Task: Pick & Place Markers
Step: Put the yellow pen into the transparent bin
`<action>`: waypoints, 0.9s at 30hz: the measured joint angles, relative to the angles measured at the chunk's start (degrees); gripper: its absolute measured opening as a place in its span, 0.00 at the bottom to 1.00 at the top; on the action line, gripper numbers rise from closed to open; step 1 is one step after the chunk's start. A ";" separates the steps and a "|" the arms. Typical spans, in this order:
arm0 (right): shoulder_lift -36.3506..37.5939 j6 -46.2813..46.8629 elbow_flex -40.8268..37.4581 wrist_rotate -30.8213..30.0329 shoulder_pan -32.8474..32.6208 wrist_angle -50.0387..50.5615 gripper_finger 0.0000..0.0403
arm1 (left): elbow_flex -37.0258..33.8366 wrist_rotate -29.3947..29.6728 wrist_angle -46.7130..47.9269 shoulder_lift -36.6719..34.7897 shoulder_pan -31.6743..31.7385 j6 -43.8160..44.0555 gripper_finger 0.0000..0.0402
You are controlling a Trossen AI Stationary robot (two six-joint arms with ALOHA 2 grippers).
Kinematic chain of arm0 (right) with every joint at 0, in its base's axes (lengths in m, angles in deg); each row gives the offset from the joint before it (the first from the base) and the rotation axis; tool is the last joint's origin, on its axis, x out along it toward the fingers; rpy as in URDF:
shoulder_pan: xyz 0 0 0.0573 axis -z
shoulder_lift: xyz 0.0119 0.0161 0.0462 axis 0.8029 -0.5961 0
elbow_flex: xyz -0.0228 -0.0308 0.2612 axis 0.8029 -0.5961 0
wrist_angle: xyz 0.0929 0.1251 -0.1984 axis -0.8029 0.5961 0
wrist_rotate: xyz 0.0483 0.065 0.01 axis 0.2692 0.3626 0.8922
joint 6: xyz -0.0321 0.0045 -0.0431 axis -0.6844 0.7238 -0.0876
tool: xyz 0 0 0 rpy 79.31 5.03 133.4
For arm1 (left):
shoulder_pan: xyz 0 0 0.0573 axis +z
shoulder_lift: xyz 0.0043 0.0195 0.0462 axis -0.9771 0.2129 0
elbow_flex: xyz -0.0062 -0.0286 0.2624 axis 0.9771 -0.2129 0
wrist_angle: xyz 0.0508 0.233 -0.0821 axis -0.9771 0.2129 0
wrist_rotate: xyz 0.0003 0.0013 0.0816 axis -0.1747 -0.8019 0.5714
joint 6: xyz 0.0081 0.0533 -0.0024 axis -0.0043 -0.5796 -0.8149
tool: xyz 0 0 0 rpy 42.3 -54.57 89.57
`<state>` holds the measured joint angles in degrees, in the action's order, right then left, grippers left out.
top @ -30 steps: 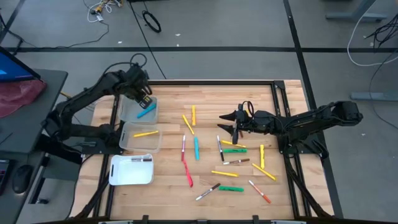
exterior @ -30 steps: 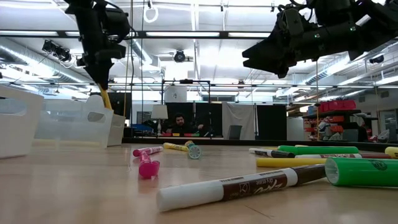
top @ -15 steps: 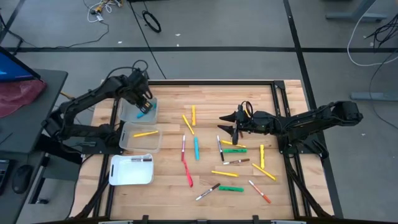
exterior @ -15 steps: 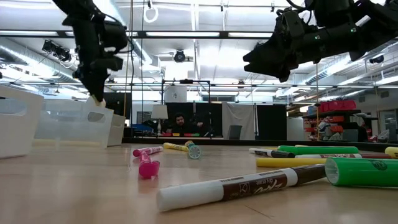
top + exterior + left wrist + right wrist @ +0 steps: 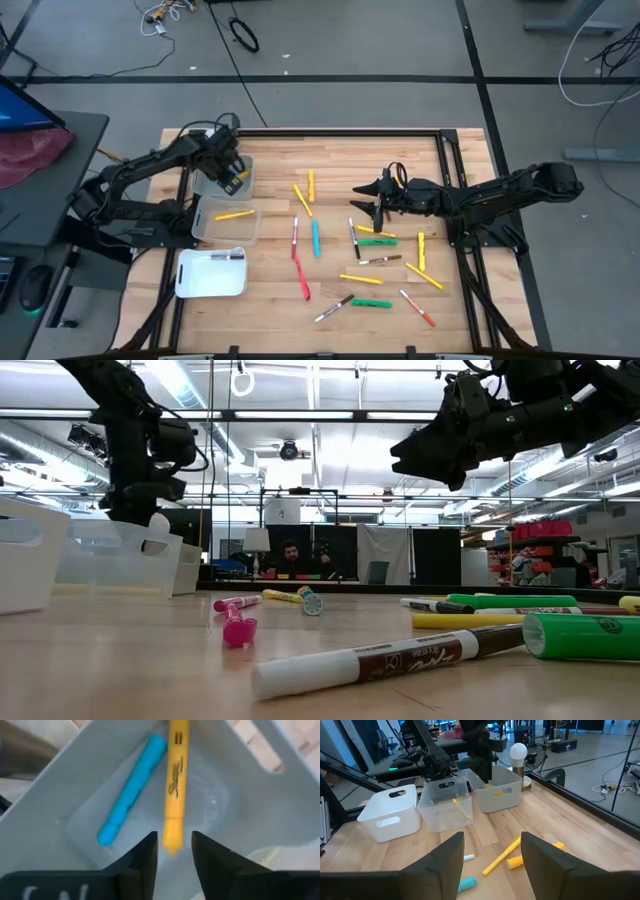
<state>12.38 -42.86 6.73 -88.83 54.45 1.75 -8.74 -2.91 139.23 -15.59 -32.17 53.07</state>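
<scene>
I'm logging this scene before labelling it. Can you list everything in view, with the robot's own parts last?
Table: one, light wood.
Clear bins: two, at the table's left edge.
White bin: one, in the same row.
Binned markers: a light blue marker and a yellow marker in the end clear bin; a yellow one in the middle bin; a white-and-brown one in the white bin.
Loose yellow markers: about six, centre and right.
Loose green markers: two, right of centre.
Loose light blue marker: one, centre.
Loose red or pink markers: three.
Loose dark-ended markers: three.
Person: one, far behind the table.
Left tool: inside the end clear bin, at the yellow marker's end.
Right tool: open, above the loose markers.
</scene>
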 joint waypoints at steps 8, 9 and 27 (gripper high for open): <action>0.00 0.03 -0.02 0.00 0.00 -0.48 0.49 | 0.26 11.15 -0.37 -0.23 0.00 -0.24 0.49; 0.00 0.32 -0.02 -0.01 0.00 -0.48 0.49 | 0.63 11.31 -0.29 -0.54 0.00 -0.22 0.50; 0.00 0.61 -0.01 2.04 -1.29 15.23 0.49 | -6.51 -9.60 -35.63 -18.97 -14.16 -0.66 0.45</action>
<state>12.38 -42.25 6.72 -86.79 53.15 16.98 -15.24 -12.51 103.60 -34.56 -46.33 52.40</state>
